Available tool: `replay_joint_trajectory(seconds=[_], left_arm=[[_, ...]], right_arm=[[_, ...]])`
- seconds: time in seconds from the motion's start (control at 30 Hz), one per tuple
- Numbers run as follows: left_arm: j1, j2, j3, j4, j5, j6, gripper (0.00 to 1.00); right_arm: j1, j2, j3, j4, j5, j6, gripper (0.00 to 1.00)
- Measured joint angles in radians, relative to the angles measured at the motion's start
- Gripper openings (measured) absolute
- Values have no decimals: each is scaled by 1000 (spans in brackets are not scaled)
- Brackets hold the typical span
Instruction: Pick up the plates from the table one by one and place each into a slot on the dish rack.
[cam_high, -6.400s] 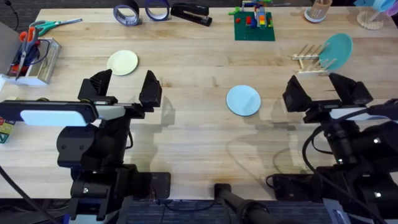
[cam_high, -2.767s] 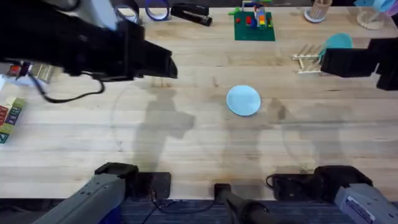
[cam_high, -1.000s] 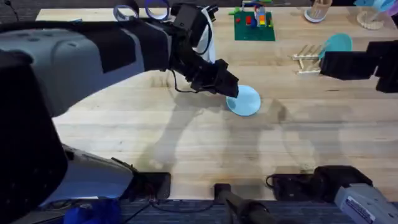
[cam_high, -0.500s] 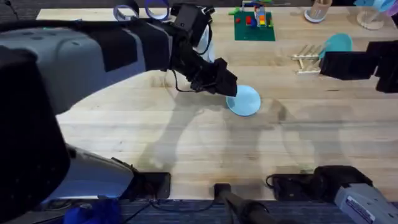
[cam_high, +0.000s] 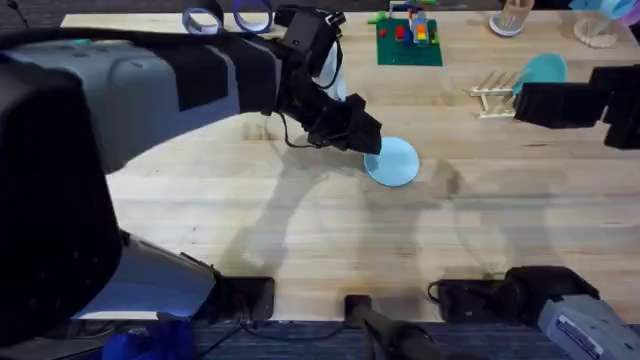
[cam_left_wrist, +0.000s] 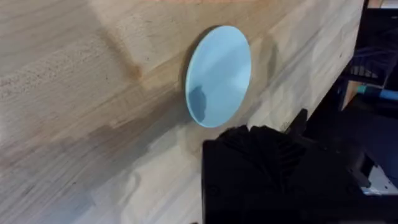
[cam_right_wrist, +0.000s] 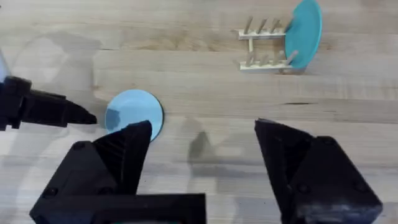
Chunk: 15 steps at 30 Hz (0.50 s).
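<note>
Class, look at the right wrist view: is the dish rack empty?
No. A teal plate stands on edge in the rack at one end, held between its dowels.

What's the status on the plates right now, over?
Left gripper at the light blue round plastic plate, which lies flat on the wooden table. Right gripper open, holding nothing. Teal plate already in the wooden dowel rack.

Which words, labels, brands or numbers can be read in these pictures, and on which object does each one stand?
None can be read.
The light blue plate, the teal plate in the dish rack and the table carry no print.
The green baseplate holds coloured bricks, with no readable lettering.
</note>
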Motion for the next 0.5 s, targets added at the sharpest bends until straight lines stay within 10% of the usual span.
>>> replay_joint_trajectory(seconds=[0.5], left_arm=[[0, 8, 0, 37, -21, -38, 41]], right_arm=[[0, 0, 0, 0, 0, 0, 995]])
